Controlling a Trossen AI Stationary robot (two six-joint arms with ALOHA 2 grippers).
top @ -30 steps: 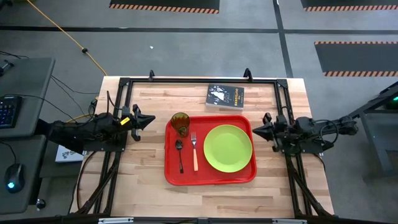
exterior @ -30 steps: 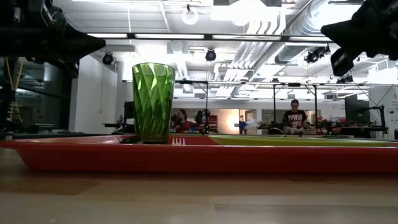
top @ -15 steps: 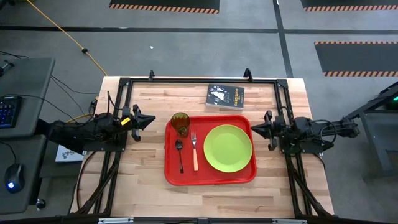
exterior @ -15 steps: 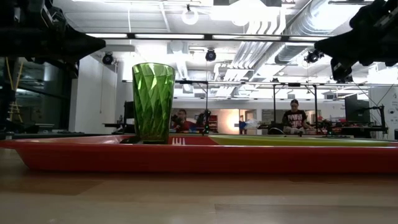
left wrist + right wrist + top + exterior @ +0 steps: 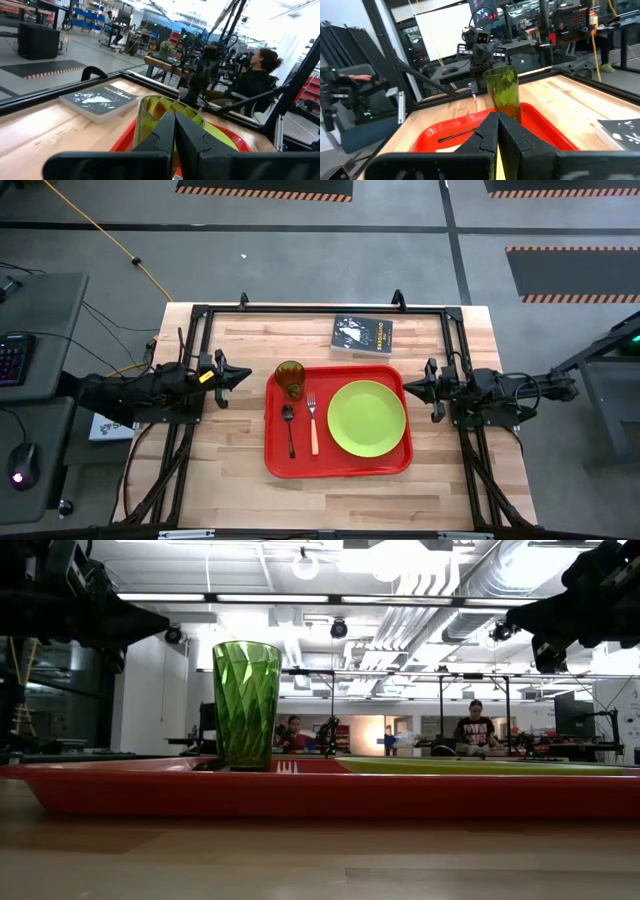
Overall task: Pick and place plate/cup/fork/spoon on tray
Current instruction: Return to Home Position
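Note:
The red tray [image 5: 338, 470] lies mid-table. On it the lime-green plate [image 5: 366, 417] lies flat at the right, the olive-green cup [image 5: 290, 379] stands upright at the far left corner, and the dark spoon [image 5: 289, 427] and orange-handled fork [image 5: 313, 423] lie side by side between them. My left gripper [image 5: 246, 373] is shut and empty, left of the tray near the cup. My right gripper [image 5: 407, 389] is shut and empty, just right of the tray. The cup also shows in the low view [image 5: 245, 703] and both wrist views [image 5: 150, 112] [image 5: 503, 92].
A black book [image 5: 362, 335] lies on the table behind the tray's far edge. Black frame rails [image 5: 320, 312] run along the table's far, left and right sides. People sit in the room beyond the table [image 5: 473, 727].
My right gripper has shifted slightly toward the tray and turned a little. My left gripper has stayed over the same spot. The tray and its things have stayed still.

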